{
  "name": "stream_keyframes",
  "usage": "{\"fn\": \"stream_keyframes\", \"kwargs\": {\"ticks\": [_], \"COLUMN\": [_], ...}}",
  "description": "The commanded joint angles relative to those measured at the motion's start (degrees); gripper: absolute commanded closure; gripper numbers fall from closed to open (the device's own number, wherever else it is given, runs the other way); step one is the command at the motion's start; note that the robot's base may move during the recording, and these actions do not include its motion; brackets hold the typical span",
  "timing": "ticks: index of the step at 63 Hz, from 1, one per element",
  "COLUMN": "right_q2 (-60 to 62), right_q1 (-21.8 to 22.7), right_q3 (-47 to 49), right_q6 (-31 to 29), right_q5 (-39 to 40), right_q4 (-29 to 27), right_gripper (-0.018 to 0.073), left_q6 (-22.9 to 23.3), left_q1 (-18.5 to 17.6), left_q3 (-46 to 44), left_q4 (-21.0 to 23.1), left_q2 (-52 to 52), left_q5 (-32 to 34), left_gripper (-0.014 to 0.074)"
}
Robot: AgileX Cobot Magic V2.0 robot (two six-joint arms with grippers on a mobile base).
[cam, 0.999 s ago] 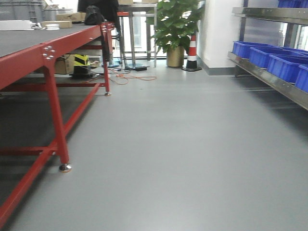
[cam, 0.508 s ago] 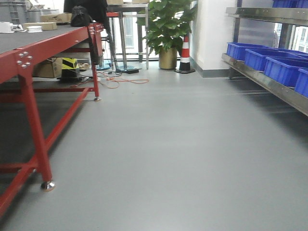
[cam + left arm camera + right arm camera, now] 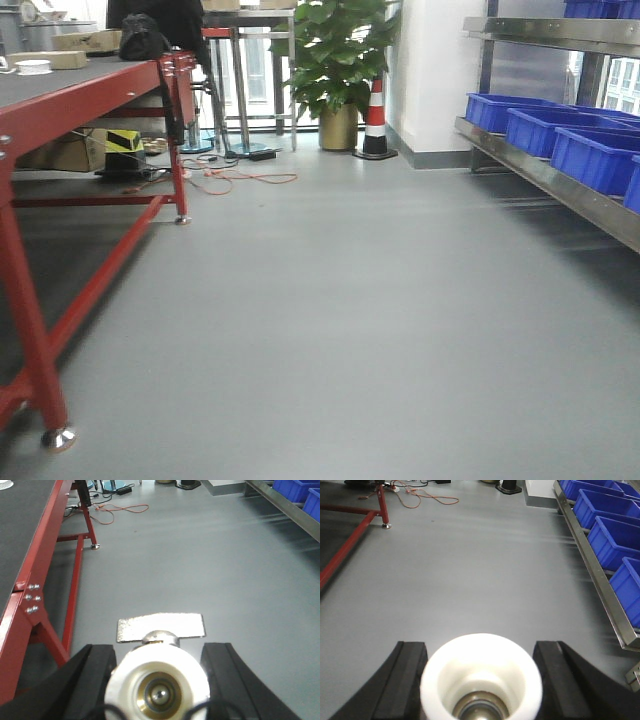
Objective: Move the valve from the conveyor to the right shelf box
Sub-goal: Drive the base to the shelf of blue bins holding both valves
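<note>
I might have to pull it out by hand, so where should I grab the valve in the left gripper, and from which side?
Probably the flat steel lever, coming from above. It stands clear of the valve body. The left gripper has its black fingers pressed on both sides of the white cap, so there is no room there. The far end is hidden.

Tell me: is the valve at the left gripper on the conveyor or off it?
Off: the left gripper holds the valve over bare floor; the conveyor lies beside.
</note>
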State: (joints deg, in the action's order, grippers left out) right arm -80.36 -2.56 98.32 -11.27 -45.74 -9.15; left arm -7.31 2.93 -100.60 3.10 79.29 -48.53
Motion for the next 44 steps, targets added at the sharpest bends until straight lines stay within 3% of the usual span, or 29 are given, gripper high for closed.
{"fn": "stream_keyframes", "kwargs": {"ticks": [1, 44], "right_q2": [1.05, 1.05], "right_q1": [0.12, 0.12], "right_q3": [1.00, 1.00], "right_q6": [-0.17, -0.17], "right_q5": [4.21, 4.21], "right_q4": [0.21, 0.21], "right_gripper": [0.0713, 0.0713], "left_q6": [0.44, 0.44], "left_q1": [-0.32, -0.32], "left_q3": [-0.81, -0.81], "left_q4": [0.33, 0.33], "left_q2": [-0.69, -0.69], "left_q5": [3.14, 3.14], "left_gripper": [0.0708, 0.0708]}}
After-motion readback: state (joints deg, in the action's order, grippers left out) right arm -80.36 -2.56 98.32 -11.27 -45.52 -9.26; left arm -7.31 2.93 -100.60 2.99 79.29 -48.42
